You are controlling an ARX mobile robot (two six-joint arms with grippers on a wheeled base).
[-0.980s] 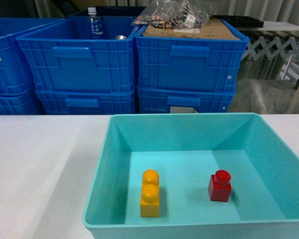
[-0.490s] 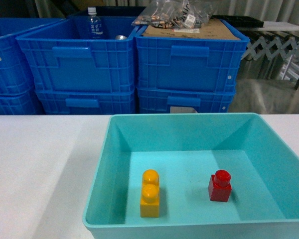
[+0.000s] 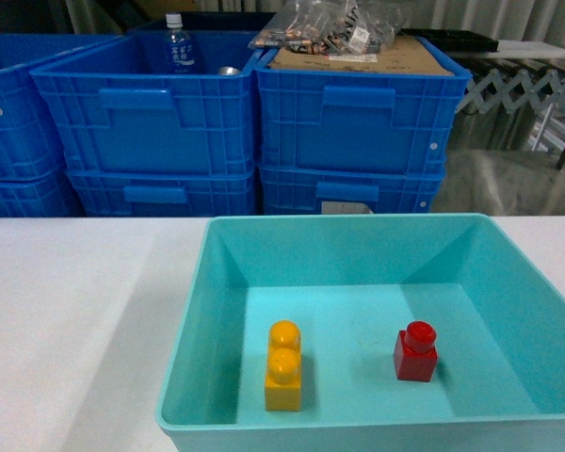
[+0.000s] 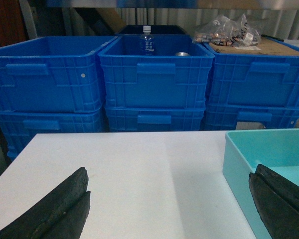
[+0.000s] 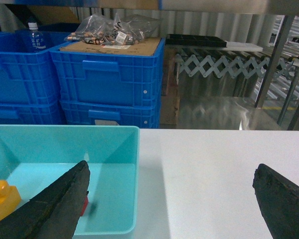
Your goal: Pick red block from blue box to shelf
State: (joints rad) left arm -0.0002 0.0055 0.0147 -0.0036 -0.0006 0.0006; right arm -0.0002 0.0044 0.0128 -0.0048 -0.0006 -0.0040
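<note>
The red block (image 3: 415, 353) stands upright on the floor of the blue box (image 3: 348, 219), right of centre; in the right wrist view only a sliver of the red block (image 5: 84, 205) shows behind my left finger. My right gripper (image 5: 172, 169) is open and empty, hovering over the blue box's (image 5: 65, 128) right rim and the white table. My left gripper (image 4: 168, 179) is open and empty above the table, just left of the blue box (image 4: 234, 159). Shiny steel uprights of the shelf (image 5: 275, 59) rise beyond the table at far right. Neither gripper shows in the head view.
A yellow two-stud block (image 3: 283, 367) lies in the box left of the red one. Stacked dark blue crates (image 3: 245, 122) stand behind the table, holding a bottle (image 3: 176, 45) and bagged parts on cardboard (image 3: 344, 38). A folding lattice conveyor (image 5: 224, 64) sits at back right.
</note>
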